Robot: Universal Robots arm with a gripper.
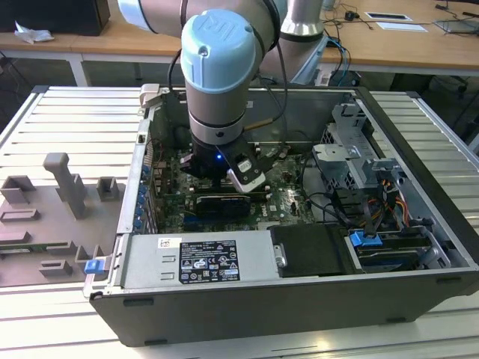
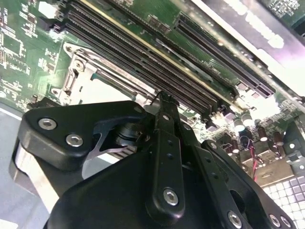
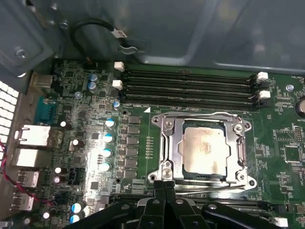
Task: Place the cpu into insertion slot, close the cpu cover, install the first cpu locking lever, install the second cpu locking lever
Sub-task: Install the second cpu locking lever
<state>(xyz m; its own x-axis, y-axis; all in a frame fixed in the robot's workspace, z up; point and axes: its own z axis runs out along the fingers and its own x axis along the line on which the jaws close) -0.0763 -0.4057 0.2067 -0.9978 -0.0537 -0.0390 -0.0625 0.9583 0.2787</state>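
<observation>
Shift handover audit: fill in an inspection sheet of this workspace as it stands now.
Surface: ribbed metal table carrying the open computer case.
Job's things: cpu seated in the socket; cpu cover closed down around it, in the first wrist view.
Clutter: grey fixture blocks on the exterior view's left.
Grippers: gripper low over the motherboard, jaws together, tips at the socket's edge, holding nothing.
Cables: black cable loop by the case wall; wire bundle near the drive bays.
Surroundings: wooden desks behind.
</observation>
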